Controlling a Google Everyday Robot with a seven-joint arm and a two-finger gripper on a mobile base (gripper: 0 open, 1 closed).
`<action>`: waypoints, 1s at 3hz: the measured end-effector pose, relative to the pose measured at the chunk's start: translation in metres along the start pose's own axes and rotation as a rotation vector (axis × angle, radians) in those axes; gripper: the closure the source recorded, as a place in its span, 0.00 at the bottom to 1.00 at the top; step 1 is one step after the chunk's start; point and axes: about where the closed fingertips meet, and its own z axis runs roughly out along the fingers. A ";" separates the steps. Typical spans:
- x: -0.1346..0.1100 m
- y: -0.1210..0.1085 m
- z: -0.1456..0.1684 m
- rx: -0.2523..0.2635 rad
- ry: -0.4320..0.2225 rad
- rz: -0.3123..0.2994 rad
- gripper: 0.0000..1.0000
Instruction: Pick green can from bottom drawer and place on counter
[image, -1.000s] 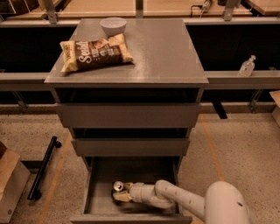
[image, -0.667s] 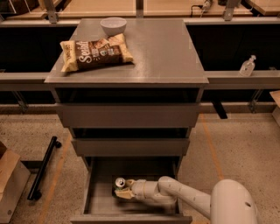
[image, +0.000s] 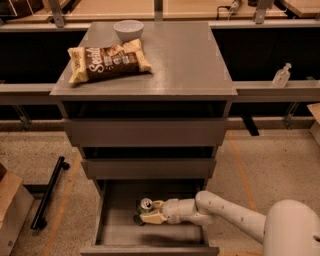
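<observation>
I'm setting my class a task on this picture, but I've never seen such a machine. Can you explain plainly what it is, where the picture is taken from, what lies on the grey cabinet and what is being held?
The white shape at lower right is a robot's arm, ending in a claw for grasping. There is one camera view, looking down at the front of a grey cabinet with three drawers. The picture does not show where the camera is mounted. The bottom drawer is open, and the claw is inside it, right at a small green can. The can is gripped. On the counter, the cabinet's flat top, lie a brown chip bag and a white bowl behind it. A clear bottle stands on the ledge to the right.
</observation>
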 end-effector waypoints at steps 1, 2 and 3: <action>-0.041 0.030 -0.053 -0.075 -0.045 0.016 1.00; -0.098 0.049 -0.117 -0.118 -0.074 0.016 1.00; -0.183 0.057 -0.180 -0.094 -0.025 -0.056 1.00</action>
